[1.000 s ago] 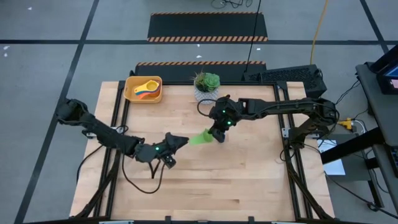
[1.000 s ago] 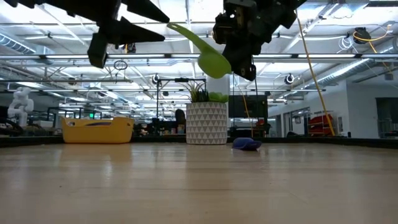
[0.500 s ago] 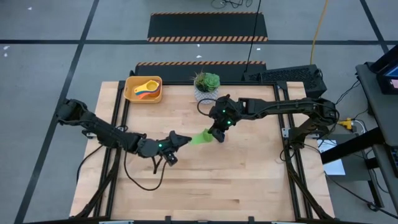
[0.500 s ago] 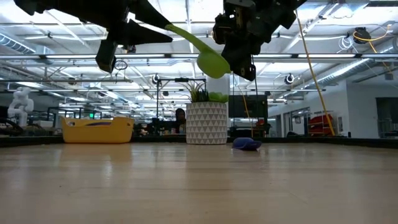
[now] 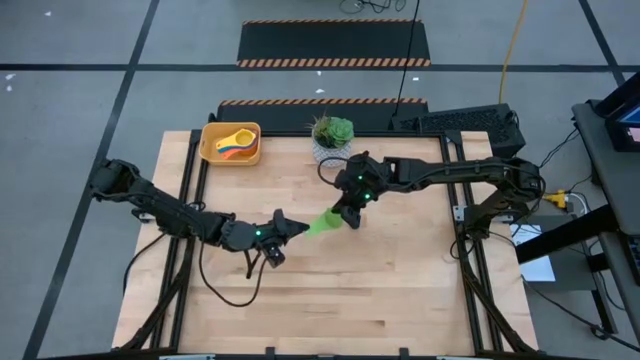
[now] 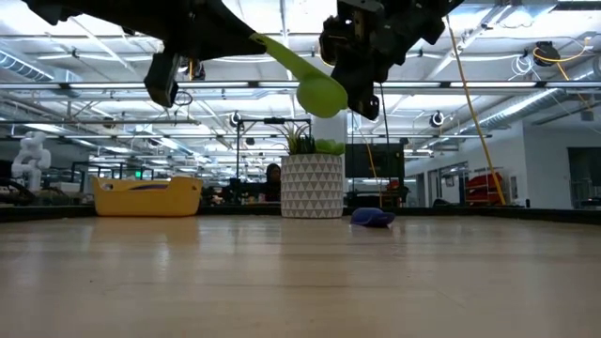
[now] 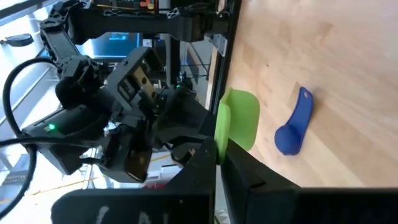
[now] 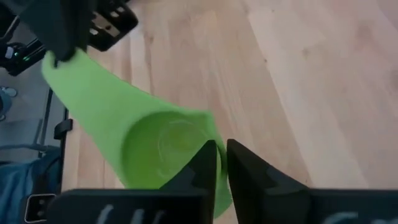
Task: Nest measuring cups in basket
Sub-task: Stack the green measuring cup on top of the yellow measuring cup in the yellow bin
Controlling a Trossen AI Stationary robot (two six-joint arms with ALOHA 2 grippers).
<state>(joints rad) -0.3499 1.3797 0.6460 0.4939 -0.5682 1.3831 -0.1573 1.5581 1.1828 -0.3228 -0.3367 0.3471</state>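
Note:
A green measuring cup [image 5: 322, 222] hangs high above the table's middle, between my two grippers. In the low view its bowl [image 6: 321, 96] sits lower than its handle [image 6: 282, 56]. My left gripper [image 5: 292, 229] is shut on the handle end. My right gripper [image 5: 347, 215] is shut on the bowl. A dark blue cup [image 6: 373, 217] lies on the table by the plant pot, also seen as the blue cup [image 7: 292, 124] in the left wrist view. The yellow basket [image 5: 212, 150] at the far left holds yellow, red and other cups [image 5: 236, 145]. My left gripper pinches the free end of the green cup's handle [image 7: 221, 127] between its two fingers. The fingers come from the table's left, along the handle. The cup is clear of the table. My right gripper has the rim of the green cup's bowl [image 8: 208, 127] between its two fingers, which stand close together and point down from above. The cup is lifted clear, with its handle [image 8: 81, 74] slanting up toward my left gripper.
A white patterned pot with a green plant [image 5: 332, 135] stands at the far edge, just behind my right gripper. The near half of the wooden table [image 5: 380, 300] is bare board. Black rails run along both table sides.
My left gripper has moved toward the table's right, up to the green cup's handle, and has shut on its end. The cup has stayed in the air in my right gripper.

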